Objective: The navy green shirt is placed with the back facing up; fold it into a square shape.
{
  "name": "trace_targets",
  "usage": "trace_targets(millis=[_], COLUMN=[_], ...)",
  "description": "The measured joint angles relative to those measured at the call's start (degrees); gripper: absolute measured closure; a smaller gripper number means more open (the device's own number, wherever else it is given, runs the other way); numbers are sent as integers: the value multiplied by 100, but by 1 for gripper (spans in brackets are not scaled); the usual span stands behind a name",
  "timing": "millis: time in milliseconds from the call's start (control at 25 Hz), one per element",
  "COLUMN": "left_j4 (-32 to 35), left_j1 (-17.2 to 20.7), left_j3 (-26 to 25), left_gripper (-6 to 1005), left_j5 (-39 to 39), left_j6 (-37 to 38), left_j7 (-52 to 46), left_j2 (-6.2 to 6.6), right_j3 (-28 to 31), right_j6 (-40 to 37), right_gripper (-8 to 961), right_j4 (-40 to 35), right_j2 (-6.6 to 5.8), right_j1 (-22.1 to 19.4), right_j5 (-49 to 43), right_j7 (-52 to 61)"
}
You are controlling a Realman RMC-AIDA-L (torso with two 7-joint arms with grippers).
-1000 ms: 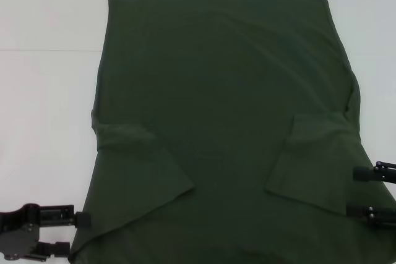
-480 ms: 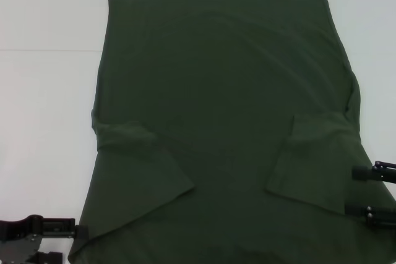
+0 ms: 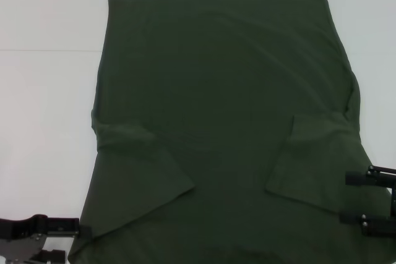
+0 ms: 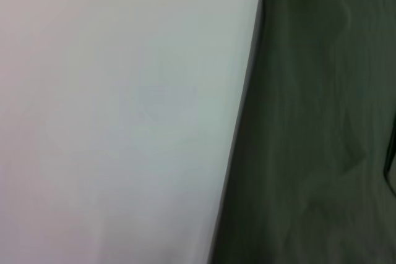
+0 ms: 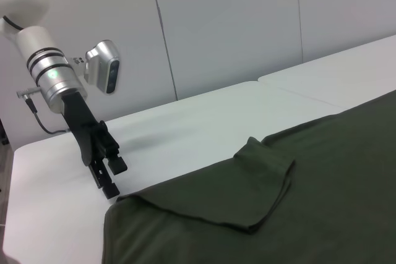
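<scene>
white table (image 3: 43,122); one navy green shirt (image 3: 216,109); two grippers, left gripper (image 3: 79,242), right gripper (image 3: 351,198).

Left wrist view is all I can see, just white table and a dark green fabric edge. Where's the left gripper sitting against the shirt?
Observer: The left gripper is at the near left corner of the navy green shirt. It is open, just off the cloth edge, over the white table.
Operator: And the right gripper?
Observer: The right gripper is open over the shirt's near right edge, beside the right sleeve.
Operator: Are the sleeves folded in?
Observer: Yes, the left sleeve and the right sleeve both lie folded inward on the shirt's back.
</scene>
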Motion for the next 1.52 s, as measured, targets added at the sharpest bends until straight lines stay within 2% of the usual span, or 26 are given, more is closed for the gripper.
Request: trace_targets(millis=[1000,1240,1520], left_j4=[41,10,-12], left_j1=[-36,-87,-241], left_j3=[274,279,329], left_gripper=[66,67,88], left_j5=[-7,-36,-17], left_j6=[-288,-262,-253], left_j7=[46,26,23], left_j2=[-38,-126,-289], right_j3=[55,64,63], right_j6=[53,74,74], right_gripper=[164,164,164], right_j4=[26,37,37], right_j2=[24,22,22], right_j1=[18,31,21], right_j5=[24,25,25], right_j7=[39,39,39])
